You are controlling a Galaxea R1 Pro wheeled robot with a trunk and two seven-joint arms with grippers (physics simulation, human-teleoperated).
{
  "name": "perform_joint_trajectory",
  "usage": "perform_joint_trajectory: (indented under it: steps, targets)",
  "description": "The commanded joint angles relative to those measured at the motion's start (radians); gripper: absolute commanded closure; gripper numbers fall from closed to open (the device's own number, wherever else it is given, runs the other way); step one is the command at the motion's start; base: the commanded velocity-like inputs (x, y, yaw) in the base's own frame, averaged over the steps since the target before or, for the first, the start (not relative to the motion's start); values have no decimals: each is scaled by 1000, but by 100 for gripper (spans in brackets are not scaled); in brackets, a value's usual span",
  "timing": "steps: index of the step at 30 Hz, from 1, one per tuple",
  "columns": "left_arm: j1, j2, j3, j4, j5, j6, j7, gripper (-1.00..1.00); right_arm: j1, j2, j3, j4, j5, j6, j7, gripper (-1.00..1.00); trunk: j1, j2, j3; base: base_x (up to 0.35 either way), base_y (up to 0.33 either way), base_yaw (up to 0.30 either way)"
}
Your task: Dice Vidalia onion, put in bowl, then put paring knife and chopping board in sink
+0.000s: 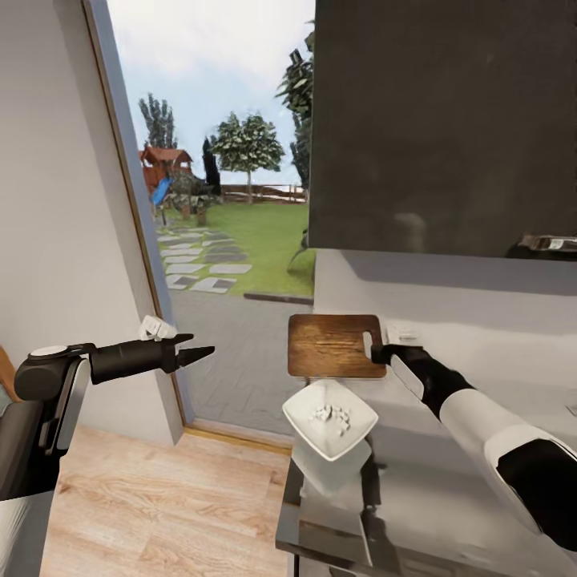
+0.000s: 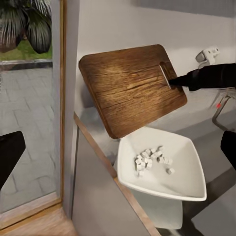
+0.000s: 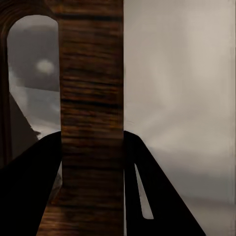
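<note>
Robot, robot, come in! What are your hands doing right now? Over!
Right gripper jaws shut on chopping board at handle end, board lifted. Left gripper empty, off the countertop. Diced onion in bowl. Nothing blocking.

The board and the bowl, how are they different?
The board is brown wood and flat; the bowl is glossy white and hollow. The board is bare and held by the right pincer at its handle end; the bowl holds small white cubes and nothing grips it. Both have rounded corners.
</note>
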Motion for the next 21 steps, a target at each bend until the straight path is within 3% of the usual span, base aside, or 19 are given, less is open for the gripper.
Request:
perform_joint_trajectory:
  steps: [1,6,8,11,13,15,16,18,21]
  targets:
    - [0,0,1,0,1,9,-3,-100,0,-3,9,-12,-9,6,-10,100,0,-1,1,0,0,0]
    - [0,0,1,0,1,9,-3,-100,0,-26,3,-61,-8,80,-11,100,0,-1,9,0,0,0]
    - [0,0,0,0,1,9,-3,-100,0,-36,-5,-73,-8,153,-12,100,0,-1,13,0,0,0]
    - [0,0,1,0,1,9,-3,-100,0,-43,-56,-90,-8,281,-14,100,0,-1,17,0,0,0]
    - [0,0,1,0,1,9,-3,-100,0,-46,-120,-97,-8,342,-16,100,0,-1,19,0,0,0]
    - [0,-1,1,0,1,9,-3,-100,0,-48,-237,-124,-8,409,-18,100,0,-1,20,0,0,0]
    - [0,-1,1,0,1,9,-3,-100,0,-48,-266,-134,-8,424,-21,100,0,-1,20,0,0,0]
    - [0,-1,1,0,1,9,-3,-100,0,-48,-380,-169,-8,467,-36,100,0,-1,21,0,0,0]
    - [0,-1,2,0,1,9,-3,-100,0,-49,-475,-184,-8,488,-54,100,0,-1,21,0,-44,0]
